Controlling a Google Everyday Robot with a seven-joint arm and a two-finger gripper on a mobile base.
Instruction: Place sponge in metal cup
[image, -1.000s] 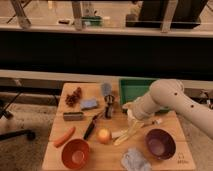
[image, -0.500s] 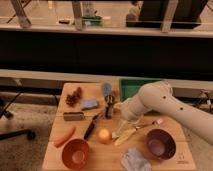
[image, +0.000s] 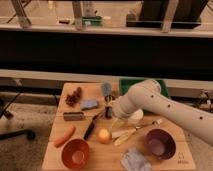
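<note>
Near the middle of the wooden table (image: 100, 156), the gripper (image: 108, 113) is held well up, its jaws spread wide and nothing grasped; the sponge (image: 90, 104) is laid just beside it, with the metal cup (image: 106, 89) set behind.

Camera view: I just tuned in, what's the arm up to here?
The robot's arm reaches in from the right over the wooden table. Its gripper is well above the table, just to the right of the sponge, open and holding nothing. The sponge lies flat on the table, not yet picked up. The metal cup stands just behind the gripper, toward the table's far edge.
</note>
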